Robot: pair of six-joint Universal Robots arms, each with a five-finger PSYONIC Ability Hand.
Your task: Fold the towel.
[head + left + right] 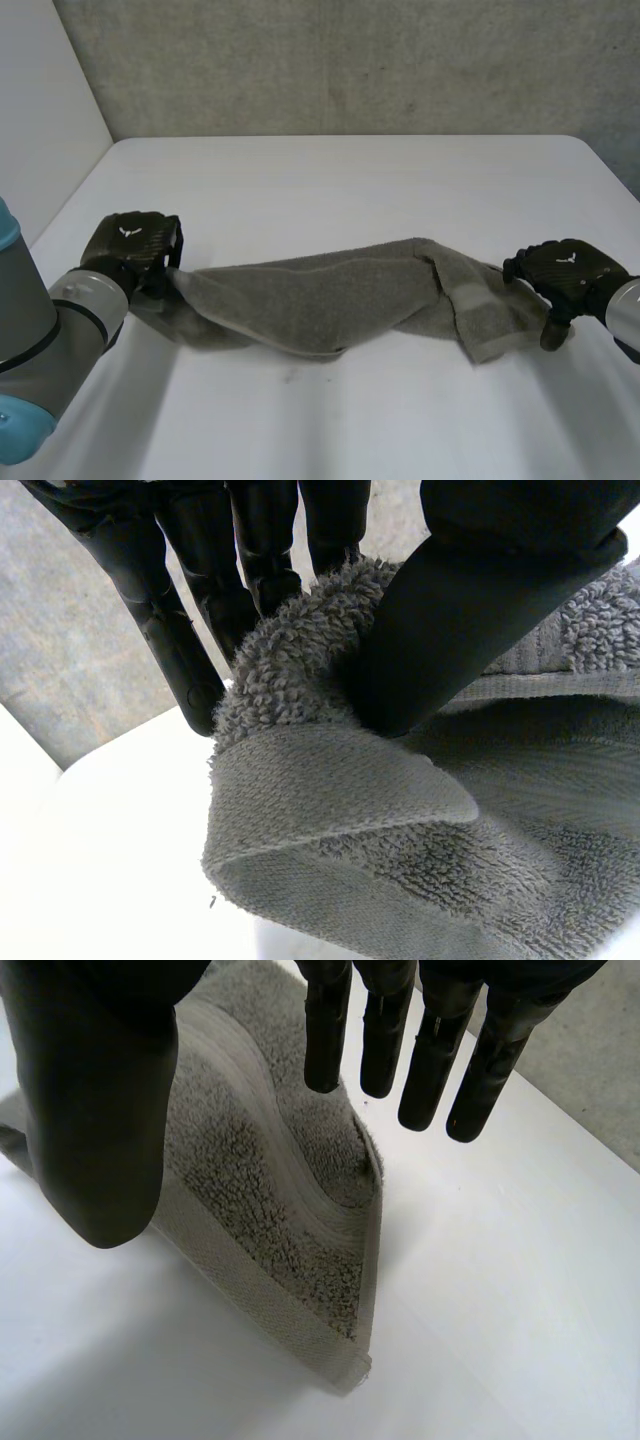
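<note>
A grey towel lies bunched in a long band across the middle of the white table, stretched between both hands. My left hand is at the towel's left end; in the left wrist view its thumb and fingers pinch a fold of the towel. My right hand is at the towel's right end. In the right wrist view its fingers and thumb hang straight and spread above the towel's corner, which lies flat on the table, held by nothing.
A grey concrete wall rises behind the table's far edge. A white panel stands at the far left. My left arm reaches in along the table's left side.
</note>
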